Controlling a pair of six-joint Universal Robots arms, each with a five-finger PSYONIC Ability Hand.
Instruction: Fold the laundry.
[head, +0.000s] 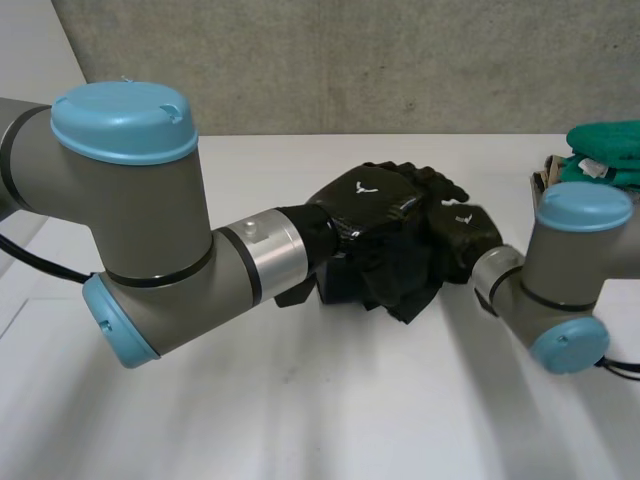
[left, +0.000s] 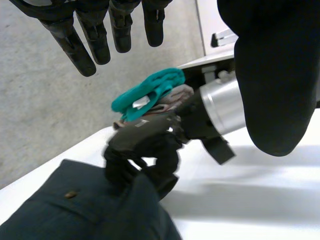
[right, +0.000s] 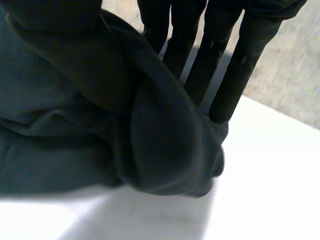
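A dark, crumpled garment (head: 398, 282) lies bunched in the middle of the white table (head: 300, 400). My left hand (head: 365, 200) hovers over its left part. In the left wrist view its fingers (left: 75, 42) are straight and spread and hold nothing, above the dark garment (left: 70, 210). My right hand (head: 462, 238) is at the garment's right edge. There the left wrist view shows the right hand (left: 142, 145) curled into the cloth. In the right wrist view a thick fold of the garment (right: 165, 155) is pinched against its fingers (right: 230, 75).
A pile of teal and pale laundry (head: 608, 150) sits at the table's far right edge, behind my right arm, and the teal pile (left: 150, 90) also appears beyond my right hand. A grey concrete wall runs behind the table.
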